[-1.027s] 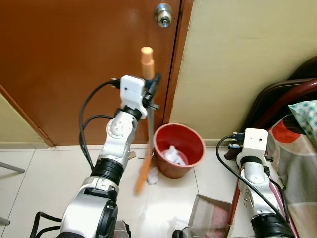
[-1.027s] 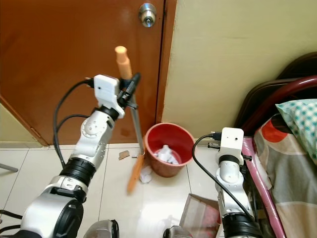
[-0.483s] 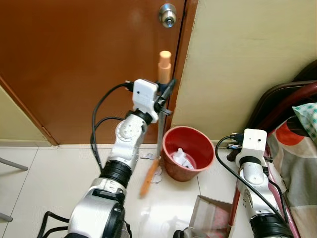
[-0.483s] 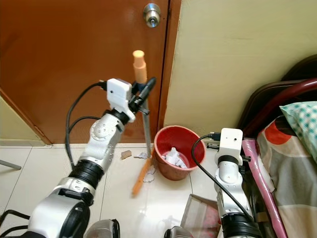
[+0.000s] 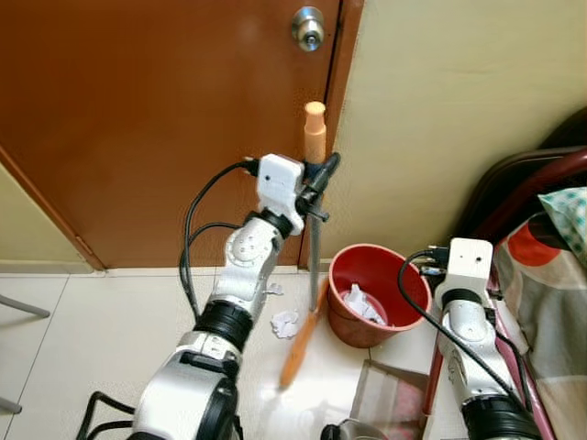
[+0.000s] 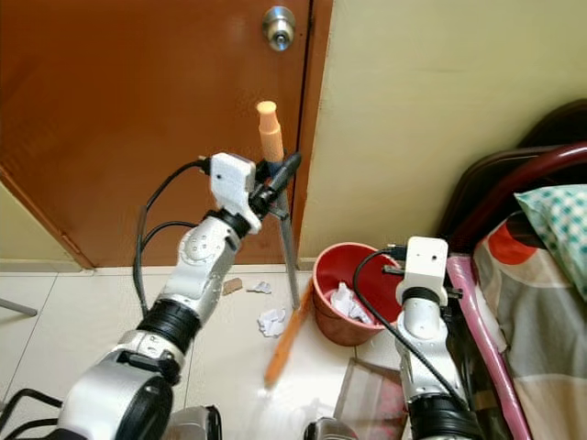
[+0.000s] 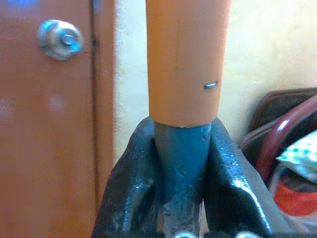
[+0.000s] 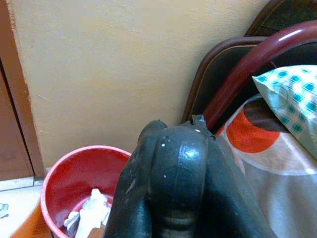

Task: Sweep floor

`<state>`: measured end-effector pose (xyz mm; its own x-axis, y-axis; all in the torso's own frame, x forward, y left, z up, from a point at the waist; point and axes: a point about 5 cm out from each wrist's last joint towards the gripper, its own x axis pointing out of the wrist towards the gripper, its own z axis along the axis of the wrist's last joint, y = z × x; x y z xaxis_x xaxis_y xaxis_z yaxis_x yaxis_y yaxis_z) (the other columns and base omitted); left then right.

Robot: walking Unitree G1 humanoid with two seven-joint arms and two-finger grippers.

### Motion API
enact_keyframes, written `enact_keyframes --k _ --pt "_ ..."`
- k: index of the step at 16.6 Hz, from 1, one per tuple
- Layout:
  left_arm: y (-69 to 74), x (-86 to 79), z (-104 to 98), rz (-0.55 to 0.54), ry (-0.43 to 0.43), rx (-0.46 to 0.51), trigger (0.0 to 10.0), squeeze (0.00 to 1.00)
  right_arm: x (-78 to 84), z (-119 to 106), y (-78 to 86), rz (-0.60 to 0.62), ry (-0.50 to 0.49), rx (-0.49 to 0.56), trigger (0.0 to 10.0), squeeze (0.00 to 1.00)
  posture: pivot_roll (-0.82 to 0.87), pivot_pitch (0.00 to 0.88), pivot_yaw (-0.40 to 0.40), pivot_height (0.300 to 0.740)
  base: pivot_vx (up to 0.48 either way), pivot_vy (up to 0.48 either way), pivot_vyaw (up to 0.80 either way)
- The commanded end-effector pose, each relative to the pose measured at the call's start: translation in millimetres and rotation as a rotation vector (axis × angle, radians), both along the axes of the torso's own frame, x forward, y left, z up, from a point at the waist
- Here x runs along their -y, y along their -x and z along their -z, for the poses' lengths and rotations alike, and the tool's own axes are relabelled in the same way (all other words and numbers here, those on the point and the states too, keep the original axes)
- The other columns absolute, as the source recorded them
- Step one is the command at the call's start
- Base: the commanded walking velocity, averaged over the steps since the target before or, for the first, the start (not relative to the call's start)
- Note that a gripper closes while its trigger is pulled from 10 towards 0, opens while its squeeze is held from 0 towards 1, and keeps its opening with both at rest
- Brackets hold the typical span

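Here the left pincer (image 5: pixel 323 179) is clamped on the broom (image 5: pixel 313 240) just under its orange handle cap, before the brown door (image 5: pixel 156 119). The broom slants down to the tiled floor (image 5: pixel 110 321), near crumpled paper (image 5: pixel 285 322). Beside it stands the red bucket (image 5: pixel 378 293). The right pincer (image 8: pixel 171 173) has its fingers closed on the dustpan's handle.
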<state>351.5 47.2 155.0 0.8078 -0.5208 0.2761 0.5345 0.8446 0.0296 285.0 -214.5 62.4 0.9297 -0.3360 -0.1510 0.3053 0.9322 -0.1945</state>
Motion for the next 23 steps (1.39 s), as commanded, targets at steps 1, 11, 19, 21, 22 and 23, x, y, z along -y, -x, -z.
enact_keyframes --k 1,11,19,21,22,23 --pt "-8.1 -23.7 -20.7 -0.083 -0.025 0.119 10.0 0.0 0.5 -2.1 -1.4 0.007 -0.014 0.013 10.0 0.0 -0.03 0.057 -0.029 0.74 0.0 0.0 0.0" --pt "-22.0 -116.1 -45.4 -0.368 -0.173 0.244 10.0 0.0 -7.7 -10.1 -10.3 -0.023 -0.055 0.041 10.0 0.0 -0.02 0.067 -0.032 0.74 0.0 0.0 0.0" --pt "25.9 -165.5 40.9 -0.54 -0.246 -0.022 10.0 0.0 -42.9 -49.6 -6.8 -0.258 -0.069 0.255 10.0 0.0 -0.01 0.069 -0.02 0.74 0.0 0.0 0.0" --pt "35.7 -170.1 47.0 -0.56 -0.233 -0.046 10.0 0.0 -42.4 -52.8 -6.8 -0.26 -0.053 0.264 10.0 0.0 -0.01 0.066 -0.02 0.74 0.0 0.0 0.0" --pt "42.4 -172.4 52.0 -0.569 -0.223 -0.072 10.0 0.0 -40.8 -55.9 -6.5 -0.252 -0.026 0.275 10.0 0.0 -0.01 0.059 -0.02 0.74 0.0 0.0 0.0" --pt "47.2 -172.1 53.8 -0.557 -0.217 -0.071 10.0 0.0 -39.4 -61.9 -5.8 -0.251 0.016 0.303 10.0 0.0 -0.01 0.047 -0.02 0.74 0.0 0.0 0.0"
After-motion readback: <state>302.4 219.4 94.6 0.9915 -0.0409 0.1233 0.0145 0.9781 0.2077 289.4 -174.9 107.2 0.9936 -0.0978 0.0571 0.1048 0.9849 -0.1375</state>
